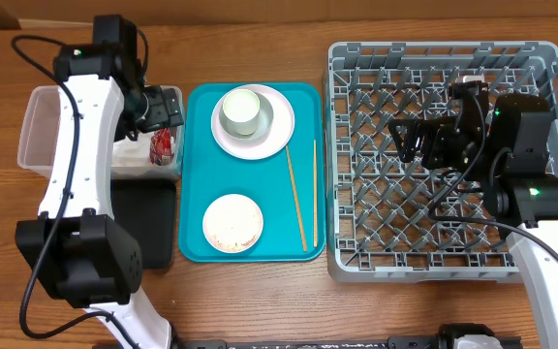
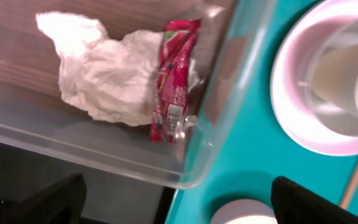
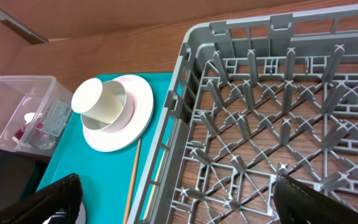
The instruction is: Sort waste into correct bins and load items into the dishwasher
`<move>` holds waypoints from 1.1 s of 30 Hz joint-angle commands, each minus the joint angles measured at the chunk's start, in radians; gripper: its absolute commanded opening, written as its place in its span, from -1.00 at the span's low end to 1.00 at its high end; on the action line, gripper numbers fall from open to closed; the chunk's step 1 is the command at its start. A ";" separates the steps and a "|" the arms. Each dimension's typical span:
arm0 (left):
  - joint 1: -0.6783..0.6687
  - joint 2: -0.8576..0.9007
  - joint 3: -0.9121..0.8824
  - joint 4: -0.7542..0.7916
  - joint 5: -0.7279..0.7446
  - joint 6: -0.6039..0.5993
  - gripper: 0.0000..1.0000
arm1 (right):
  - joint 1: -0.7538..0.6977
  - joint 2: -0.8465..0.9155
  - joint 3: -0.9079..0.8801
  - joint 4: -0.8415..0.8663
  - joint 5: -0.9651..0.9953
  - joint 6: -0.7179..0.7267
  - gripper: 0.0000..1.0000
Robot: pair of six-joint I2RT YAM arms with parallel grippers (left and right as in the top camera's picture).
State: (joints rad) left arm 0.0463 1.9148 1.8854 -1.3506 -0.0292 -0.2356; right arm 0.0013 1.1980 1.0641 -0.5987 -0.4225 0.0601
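- Our left gripper (image 2: 179, 183) stood wide open and empty over the tub's (image 2: 73, 143) edge; the wrapper (image 2: 174, 81) and napkin (image 2: 104, 74) lay inside, touching.
- We judged the dry-waste step done. The bowl (image 1: 232, 223), seemingly holding rice, sat on the teal tray (image 1: 197, 165) near the chopsticks (image 1: 298, 199).
- Our right gripper (image 3: 176, 186) hung open over the rack (image 3: 278, 124), with nothing loaded yet.
- Next, we judged, came emptying that bowl, then carrying the cup (image 1: 241, 110) and plate (image 1: 260, 145) to the rack.

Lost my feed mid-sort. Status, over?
Both empty: left pincer open over tub, right pincer open over rack. In tub: wrapper, napkin. On teal tray: plate, cup, bowl, chopsticks. Nothing in the way.
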 commanded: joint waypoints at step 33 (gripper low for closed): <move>-0.669 -0.070 -0.636 0.288 0.019 -0.398 -0.37 | -0.003 -0.006 0.030 0.006 -0.009 0.005 1.00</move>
State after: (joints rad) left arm -0.6243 1.8587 1.2789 -1.0782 0.0051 -0.6121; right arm 0.0013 1.1980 1.0641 -0.5983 -0.4225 0.0597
